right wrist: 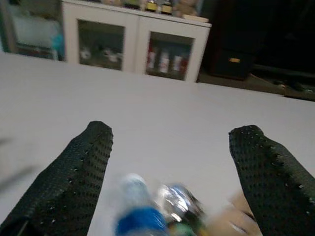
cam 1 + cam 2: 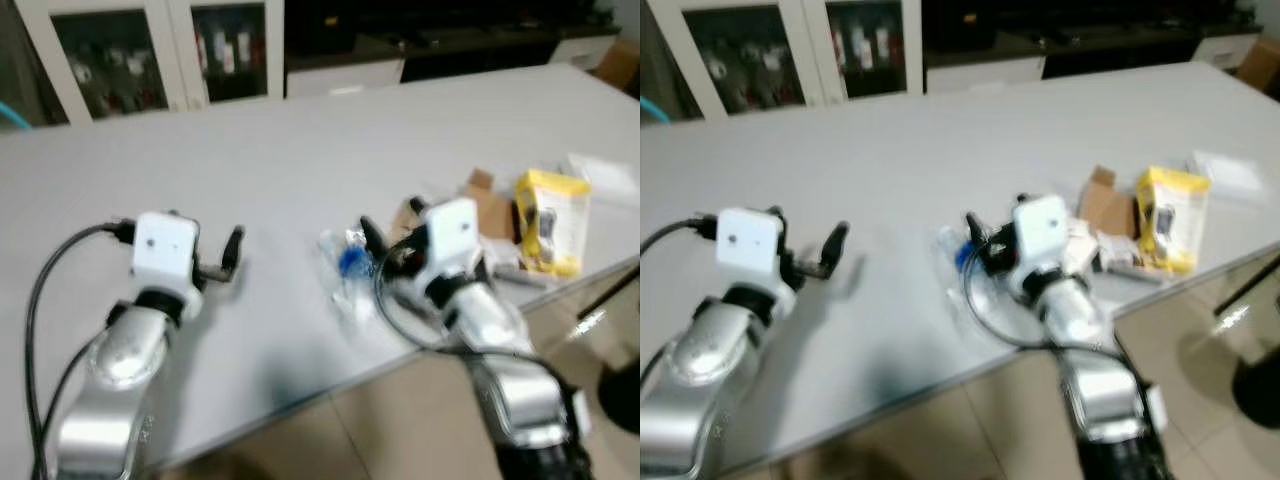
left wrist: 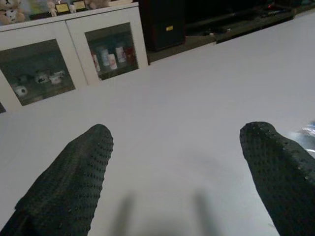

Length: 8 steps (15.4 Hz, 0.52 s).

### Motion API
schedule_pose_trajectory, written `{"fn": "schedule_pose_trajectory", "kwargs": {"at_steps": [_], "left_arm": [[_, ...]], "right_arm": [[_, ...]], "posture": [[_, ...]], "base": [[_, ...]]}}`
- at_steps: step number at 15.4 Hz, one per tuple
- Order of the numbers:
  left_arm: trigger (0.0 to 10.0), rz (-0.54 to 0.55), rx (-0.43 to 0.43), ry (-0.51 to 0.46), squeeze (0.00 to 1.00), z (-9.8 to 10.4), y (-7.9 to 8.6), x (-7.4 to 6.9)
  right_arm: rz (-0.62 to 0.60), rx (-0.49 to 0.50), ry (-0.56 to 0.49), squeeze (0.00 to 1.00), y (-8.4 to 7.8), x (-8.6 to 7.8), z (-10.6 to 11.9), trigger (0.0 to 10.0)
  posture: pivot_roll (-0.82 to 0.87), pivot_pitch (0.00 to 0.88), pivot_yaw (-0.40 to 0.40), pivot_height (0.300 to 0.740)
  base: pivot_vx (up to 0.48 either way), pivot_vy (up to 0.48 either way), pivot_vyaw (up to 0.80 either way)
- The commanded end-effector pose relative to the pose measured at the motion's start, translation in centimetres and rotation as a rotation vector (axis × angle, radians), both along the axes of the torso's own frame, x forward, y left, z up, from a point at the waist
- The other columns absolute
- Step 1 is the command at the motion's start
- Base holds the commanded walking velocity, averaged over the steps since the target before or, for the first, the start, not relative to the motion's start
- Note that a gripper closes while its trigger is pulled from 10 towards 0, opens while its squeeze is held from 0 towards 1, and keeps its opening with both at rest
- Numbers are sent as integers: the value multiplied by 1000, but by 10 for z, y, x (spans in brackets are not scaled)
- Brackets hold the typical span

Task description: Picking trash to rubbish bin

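On the pale grey tabletop [image 2: 300,150] lie one crumpled clear plastic bottle with a blue label [image 2: 345,265], one yellow packet with a clear window [image 2: 550,220] and some brown cardboard scraps [image 2: 488,205], all grouped near the front right edge. The right gripper [image 1: 170,169] hangs just above the bottle with its jaws apart, the bottle lying on the table below the two fingers. The left gripper [image 3: 179,167] hovers over bare tabletop well to the left, jaws also apart, and two white glass-door cabinets [image 3: 74,54] holding small bottles stand behind.
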<state>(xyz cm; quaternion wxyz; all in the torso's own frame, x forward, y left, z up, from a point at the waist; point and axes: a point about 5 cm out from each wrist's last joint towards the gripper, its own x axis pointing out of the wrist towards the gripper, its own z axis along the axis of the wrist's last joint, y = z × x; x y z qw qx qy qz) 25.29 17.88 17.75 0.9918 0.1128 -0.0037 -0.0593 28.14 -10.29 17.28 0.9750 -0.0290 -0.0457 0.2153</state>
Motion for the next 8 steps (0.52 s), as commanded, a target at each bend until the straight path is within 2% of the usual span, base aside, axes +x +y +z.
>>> {"fn": "schedule_pose_trajectory", "kwargs": {"at_steps": [1,2,5,7,8], "left_arm": [[10000,-80,-17,9,0,2,-11,3],[10000,-114,-29,20,0,3,-13,4],[10000,-227,-33,76,0,-2,-18,-3],[10000,-286,-16,91,0,-3,-20,-7],[10000,-308,15,86,0,-2,-20,-9]], "right_arm": [[-46,-27,7,0,-13,-3,6,10000],[-54,-40,27,0,-14,-4,7,10000],[-95,-88,104,0,-25,2,13,10000],[-92,-142,173,0,-29,3,15,10000],[-50,-173,236,0,-31,3,16,10000]], "posture": [[70,64,-59,740],[70,65,-59,740],[62,61,-59,740],[61,58,-62,740],[62,55,-69,740]], "base": [[322,0,0],[277,0,0],[0,0,0],[0,0,0],[0,0,0]]}}
